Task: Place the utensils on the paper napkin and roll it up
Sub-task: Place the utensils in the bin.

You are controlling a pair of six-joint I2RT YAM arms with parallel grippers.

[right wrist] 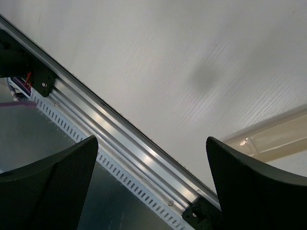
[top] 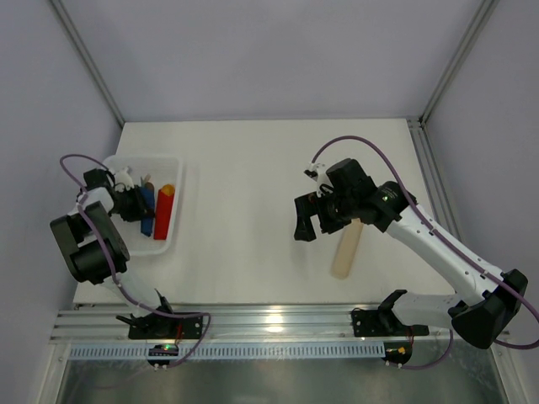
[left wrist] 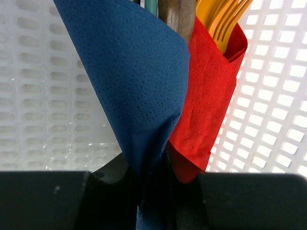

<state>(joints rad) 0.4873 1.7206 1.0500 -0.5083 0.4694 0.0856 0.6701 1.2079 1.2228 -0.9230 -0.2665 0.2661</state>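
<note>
The paper napkin [left wrist: 139, 81] is a navy-blue roll lying in the white basket [top: 178, 168]. It also shows in the top view [top: 148, 200]. The utensils [left wrist: 176, 19] are wrapped inside it; only a brown wooden handle and a teal-green handle stick out at its far end. My left gripper [left wrist: 151, 179] is shut on the middle of the blue roll, inside the basket [top: 135, 202]. My right gripper [top: 312, 225] is open and empty above the table, left of the beige bar. Its fingers [right wrist: 53, 187] stand wide apart.
A red napkin roll [left wrist: 206, 96] holding an orange fork [left wrist: 223, 19] lies against the blue roll's right side; it also shows in the top view [top: 163, 216]. A pale beige bar [top: 346, 248] lies on the table under the right arm. A metal rail [top: 269, 324] runs along the near edge.
</note>
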